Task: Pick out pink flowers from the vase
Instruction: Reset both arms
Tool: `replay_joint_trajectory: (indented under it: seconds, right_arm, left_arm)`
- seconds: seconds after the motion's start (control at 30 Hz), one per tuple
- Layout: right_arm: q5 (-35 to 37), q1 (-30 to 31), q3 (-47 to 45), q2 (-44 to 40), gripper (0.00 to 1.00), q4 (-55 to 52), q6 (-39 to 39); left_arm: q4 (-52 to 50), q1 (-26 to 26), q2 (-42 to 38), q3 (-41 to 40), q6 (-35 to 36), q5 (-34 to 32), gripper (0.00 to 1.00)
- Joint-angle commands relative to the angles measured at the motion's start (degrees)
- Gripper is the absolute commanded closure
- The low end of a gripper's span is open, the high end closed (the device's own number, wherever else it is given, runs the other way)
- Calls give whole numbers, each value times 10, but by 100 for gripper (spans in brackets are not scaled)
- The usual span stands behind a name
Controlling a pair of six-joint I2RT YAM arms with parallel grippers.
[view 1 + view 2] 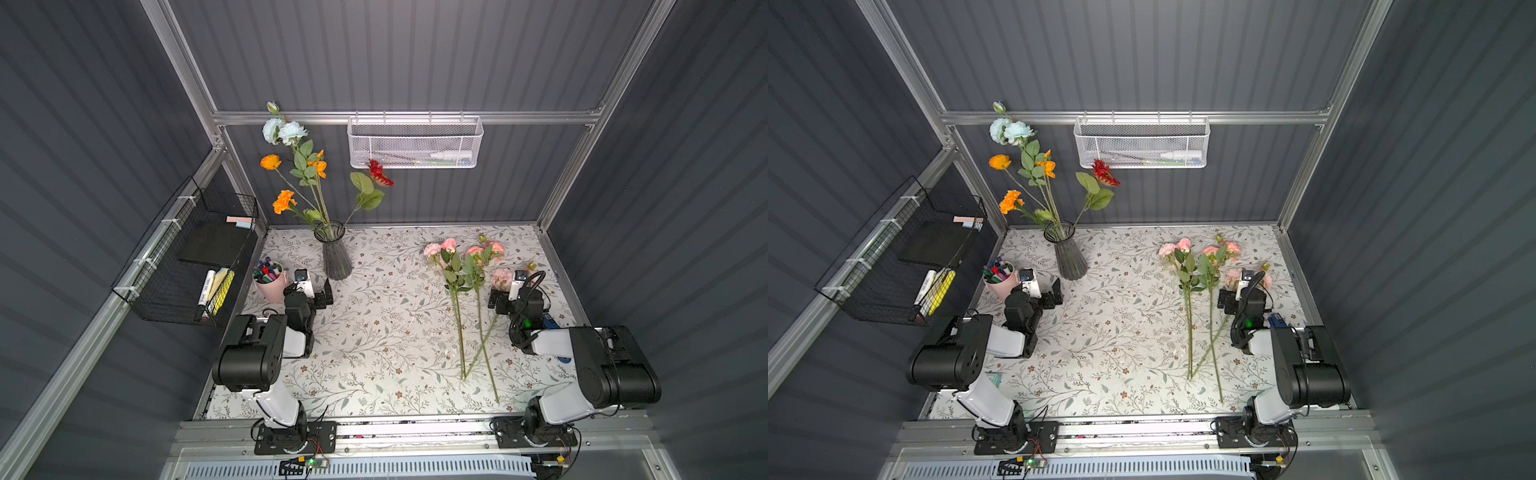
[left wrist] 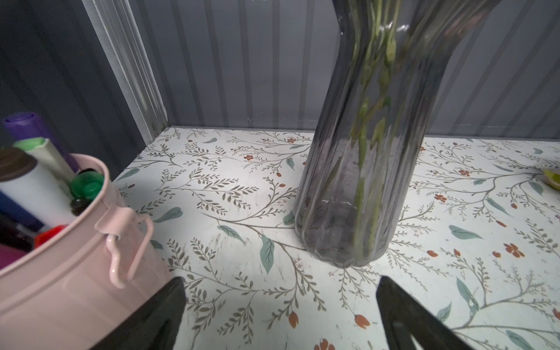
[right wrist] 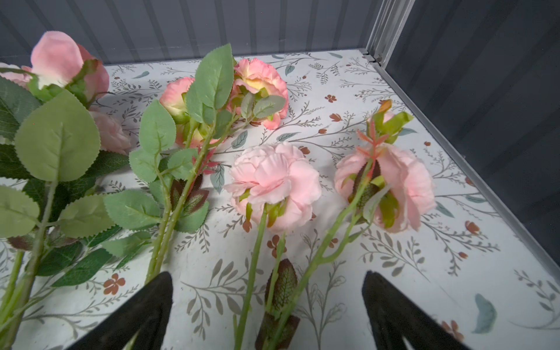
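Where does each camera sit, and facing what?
Top views: high at the front, looking down on the table; left arm, right arm show.
Left wrist: behind the left hand, facing the vase; fingertips show.
Right wrist: behind the right hand, facing the pink flowers; fingertips show.
Shared: both top views show vase and pink flowers.

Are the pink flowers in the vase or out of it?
Out: the pink flowers lie flat on the table, apart from the vase.

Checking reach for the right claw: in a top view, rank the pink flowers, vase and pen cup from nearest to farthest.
1. Pink flowers, lying beside the right claw.
2. Vase, back left.
3. Pen cup, left edge.
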Motion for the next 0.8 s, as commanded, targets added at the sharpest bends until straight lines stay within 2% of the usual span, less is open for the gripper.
replay_joint_trajectory:
  seconds: [0.0,0.57,0.67,0.77]
  right_arm:
    - [-10,-2,8,-7,1,14,-10]
    - [-10,-2,11,-6,1,10,-12]
    - [-11,-3,11,-6,1,10,-12]
    - [-11,-2,11,-6,1,11,-12]
  left_arm:
    - [-18,0,0,14,7,4,0]
    - [-41,0,3,28,0,-14,1]
    - [-65,0,5,41,-20,-58,1]
    - [-63,0,5,39,-24,-69,1]
